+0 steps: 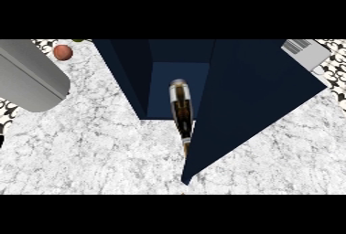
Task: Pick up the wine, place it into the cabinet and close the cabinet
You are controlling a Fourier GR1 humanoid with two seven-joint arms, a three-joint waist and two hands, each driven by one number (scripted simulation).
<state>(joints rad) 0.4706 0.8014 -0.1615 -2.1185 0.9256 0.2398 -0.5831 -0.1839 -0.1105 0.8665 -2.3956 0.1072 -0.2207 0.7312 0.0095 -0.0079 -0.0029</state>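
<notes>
Head view: a dark glass wine bottle [180, 107] lies at the open front of the navy blue cabinet [128, 73] on the white marble bench [88, 151], just beside its swung-out door [256, 105]. Neither hand shows, so I cannot tell how the fingers are set.

Cabinet [128, 77] opening, upper centre: a narrow slot between the left wall and the open door [256, 105]. The bottle [181, 107] fills about half of the slot on the door side, with a gap about as wide as itself on its left. The door runs from upper right to lower centre and bars a straight path from the right. Counter [88, 151], lower left: open approach to the slot. Upper left: grey cylinder [30, 75] and ball [63, 52] crowd that corner. Upper right: grey box [304, 52] beyond the door.
</notes>
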